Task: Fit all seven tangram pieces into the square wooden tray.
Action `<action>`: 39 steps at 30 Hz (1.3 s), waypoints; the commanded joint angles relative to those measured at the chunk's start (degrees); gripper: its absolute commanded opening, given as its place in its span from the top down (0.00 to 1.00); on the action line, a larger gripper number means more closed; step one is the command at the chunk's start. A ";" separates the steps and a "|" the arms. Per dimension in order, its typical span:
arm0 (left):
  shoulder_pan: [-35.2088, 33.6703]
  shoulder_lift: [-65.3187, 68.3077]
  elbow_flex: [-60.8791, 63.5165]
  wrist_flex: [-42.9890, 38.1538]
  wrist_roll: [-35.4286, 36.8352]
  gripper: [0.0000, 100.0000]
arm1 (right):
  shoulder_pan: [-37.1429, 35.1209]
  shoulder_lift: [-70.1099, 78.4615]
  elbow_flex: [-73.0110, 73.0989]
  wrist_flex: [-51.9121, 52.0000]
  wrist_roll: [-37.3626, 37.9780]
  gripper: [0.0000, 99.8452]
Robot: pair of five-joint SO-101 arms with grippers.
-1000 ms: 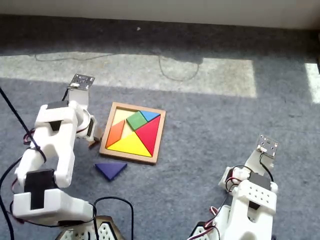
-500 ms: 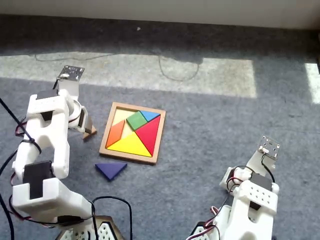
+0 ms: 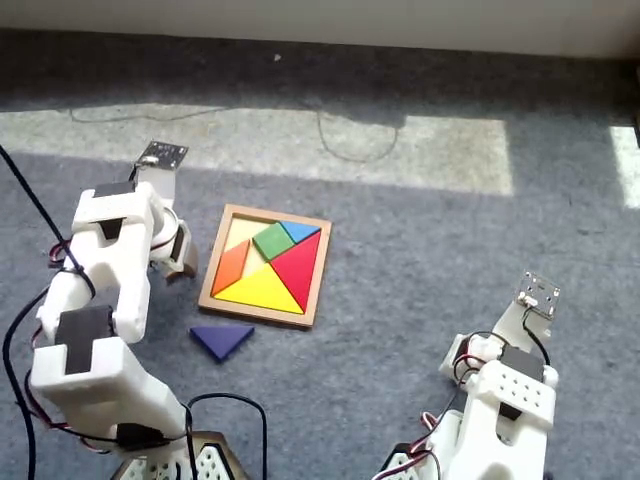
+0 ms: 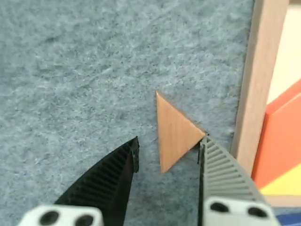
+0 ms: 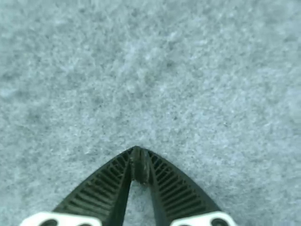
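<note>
The square wooden tray (image 3: 312, 272) lies on the grey carpet and holds several coloured pieces, with a pale area at its far left corner. A small brown triangle (image 4: 175, 133) lies flat on the carpet just outside the tray's left rim (image 4: 257, 80). My left gripper (image 4: 170, 140) is open and straddles it, the black finger (image 4: 115, 172) apart from it and the grey finger (image 4: 220, 169) at its corner. A dark blue triangle (image 3: 222, 340) rests on the carpet in front of the tray. My right gripper (image 5: 139, 151) is shut on nothing, low over bare carpet.
The left arm (image 3: 110, 260) stands close against the tray's left side. At the front right sits the right arm (image 3: 505, 385), well away from the tray. A thin cable (image 3: 345, 135) runs across the sunlit strip of carpet behind the tray.
The left arm swung out to the left, away from the tray, then came back; its gripper is over the brown triangle again. The right arm kept still.
</note>
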 commanded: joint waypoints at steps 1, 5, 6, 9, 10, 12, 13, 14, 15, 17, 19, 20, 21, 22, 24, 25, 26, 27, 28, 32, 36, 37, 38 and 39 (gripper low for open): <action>1.27 0.31 -2.42 -2.02 -0.18 0.79 | 1.19 -0.40 0.04 -0.40 0.53 1.00; 1.27 1.45 -4.35 -1.76 -0.18 0.79 | 1.19 -0.40 0.04 -0.40 0.53 1.00; 1.27 1.63 -4.70 -1.76 -0.18 0.79 | 1.19 -0.40 0.04 -0.40 0.53 1.00; 1.80 1.98 -5.85 -1.76 -0.18 0.79 | 1.19 -0.40 0.04 -0.40 0.53 1.00; 2.24 1.98 -5.93 -1.76 -0.18 0.79 | 1.19 -0.40 0.04 -0.40 0.53 1.00; 3.12 1.63 -6.02 -1.76 -0.18 0.79 | 1.19 -0.40 0.04 -0.40 0.53 1.00; 3.82 1.54 -6.02 -1.76 -0.09 0.79 | 1.19 -0.40 0.04 -0.40 0.53 1.00; 4.44 1.54 -6.02 -1.67 -0.09 0.79 | 1.19 -0.40 0.04 -0.40 0.53 1.00; 4.88 1.54 -6.02 -1.67 0.18 0.79 | 1.19 -0.40 0.04 -0.40 0.53 1.00; 5.58 1.54 -6.11 -1.93 3.25 0.79 | 1.19 -0.40 0.04 -0.40 0.53 1.00; 5.58 1.54 -6.11 -2.11 5.80 0.79 | 1.19 -0.40 0.04 -0.40 0.53 1.00; 5.49 1.54 -6.11 -2.11 6.07 0.79 | 1.19 -0.40 0.04 -0.40 0.53 1.00; 5.32 1.89 -6.11 -2.11 6.24 0.79 | 1.19 -0.40 0.04 -0.40 0.53 1.00; 5.23 1.98 -6.11 -2.11 6.24 0.79 | 1.19 -0.40 0.04 -0.40 0.53 1.00; 5.05 2.07 -5.58 -1.93 6.24 0.79 | 1.19 -0.40 0.04 -0.40 0.53 1.00; 4.70 2.07 -5.58 -1.76 6.24 0.79 | 1.19 -0.40 0.04 -0.40 0.53 1.00; 4.26 2.07 -5.58 -1.76 6.33 0.79 | 1.19 -0.40 0.04 -0.40 0.53 1.00; 3.91 2.07 -5.49 -1.76 6.33 0.79 | 1.19 -0.40 0.04 -0.40 0.53 1.00; 3.38 2.07 -5.49 -1.76 6.33 0.79 | 1.19 -0.40 0.04 -0.40 0.53 1.00; 2.07 2.07 -4.53 -1.93 6.07 0.79 | 1.19 -0.40 0.04 -0.40 0.53 1.00; 2.07 2.07 -4.18 -1.85 6.07 0.79 | 1.19 -0.40 0.04 -0.40 0.53 1.00; 2.15 2.07 -4.18 -2.02 6.07 0.81 | 1.19 -0.40 0.04 -0.40 0.53 1.00; 2.33 2.07 -4.26 -2.02 5.98 0.82 | 1.27 -0.40 0.04 -0.40 0.53 1.00; 2.42 2.07 -4.18 -2.02 5.98 0.84 | 1.27 -0.40 0.04 -0.40 0.53 1.00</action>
